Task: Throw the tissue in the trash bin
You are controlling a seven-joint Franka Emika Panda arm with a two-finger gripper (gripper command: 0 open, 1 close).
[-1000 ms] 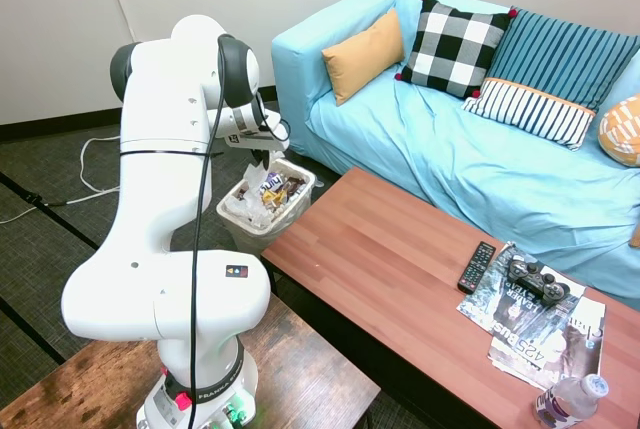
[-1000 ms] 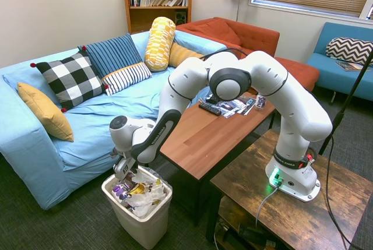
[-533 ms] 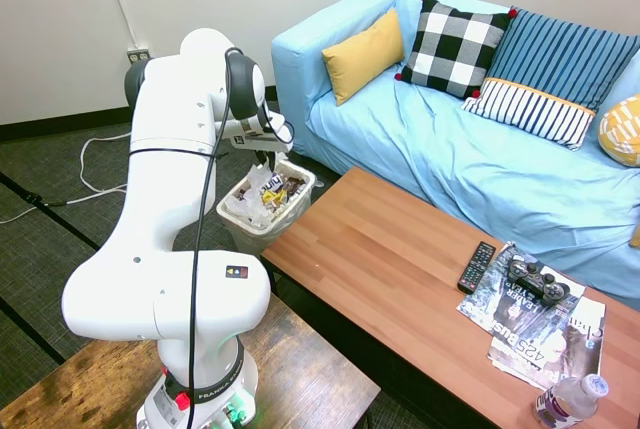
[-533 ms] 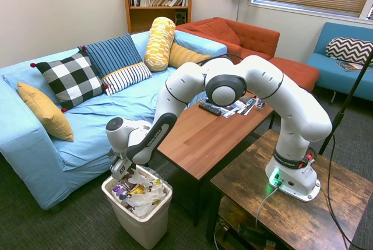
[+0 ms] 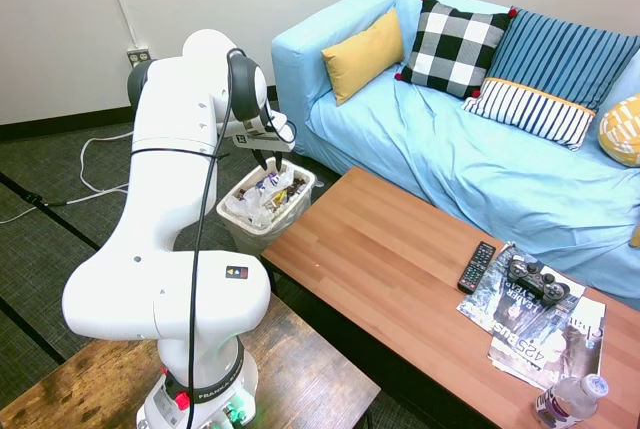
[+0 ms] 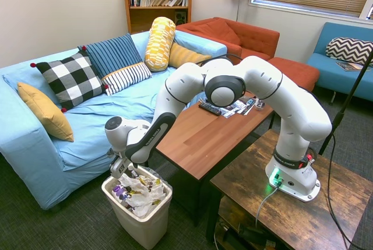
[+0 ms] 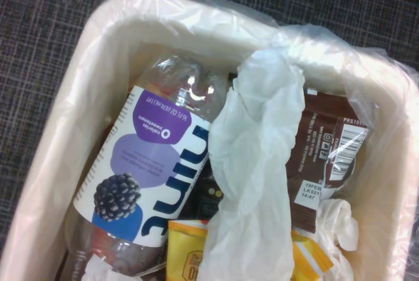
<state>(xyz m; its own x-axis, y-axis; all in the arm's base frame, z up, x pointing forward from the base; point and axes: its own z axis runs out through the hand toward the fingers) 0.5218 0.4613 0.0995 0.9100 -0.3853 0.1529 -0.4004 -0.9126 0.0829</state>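
The trash bin [image 5: 243,223] is a small white wastebasket with a plastic liner, standing on the carpet between the sofa and the coffee table's end. It holds a bottle, wrappers and crumpled paper. The tissue [image 7: 260,143] is a long wrinkled white strip that lies on top of the bottle and wrappers inside the bin. From outside, the tissue [image 6: 142,182] shows as a white heap on the trash. My gripper [image 5: 263,160] hangs just above the bin's opening, fingers pointing down and open, with nothing between them. In the second exterior view the gripper [image 6: 125,172] is over the bin's [image 6: 145,226] far-left corner.
The wooden coffee table [image 5: 400,269] stands right beside the bin, carrying a remote [image 5: 476,266], a game controller [image 5: 535,279], magazines [image 5: 545,334] and a water bottle [image 5: 568,401]. The blue sofa [image 5: 480,159] with pillows is just behind the bin.
The tissue hung from my gripper a second ago; now it lies in the bin on the trash. The gripper has shifted slightly over the bin and its fingers have opened.
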